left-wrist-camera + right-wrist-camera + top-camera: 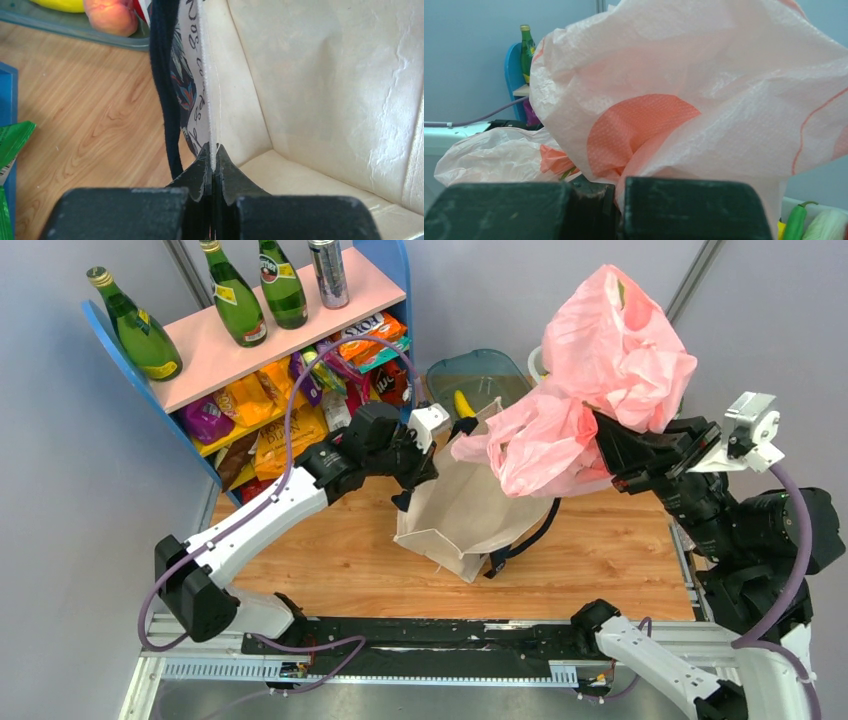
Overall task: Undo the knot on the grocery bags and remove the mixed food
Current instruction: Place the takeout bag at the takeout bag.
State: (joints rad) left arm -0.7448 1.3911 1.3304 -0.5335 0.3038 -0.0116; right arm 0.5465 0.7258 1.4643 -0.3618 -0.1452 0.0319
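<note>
The cream canvas tote (455, 510) stands open on the wooden table. My left gripper (418, 462) is shut on its top rim (214, 125), beside the navy handle (167, 100); the inside that shows is bare. My right gripper (603, 443) is shut on the crinkly pink plastic bag (610, 350), holding it lifted over the tote's right side. That bag (704, 90) fills the right wrist view, and the knot cannot be made out in the crumpled plastic. A yellow banana (465, 403) and a peach (110, 17) lie in the tray behind the tote.
A teal tray (480, 368) sits behind the tote. A blue shelf with a pink top (250, 330) at the back left holds green bottles (235, 295), a can and snack packets (280, 400). A green vegetable (796, 222) shows in a bin at the right.
</note>
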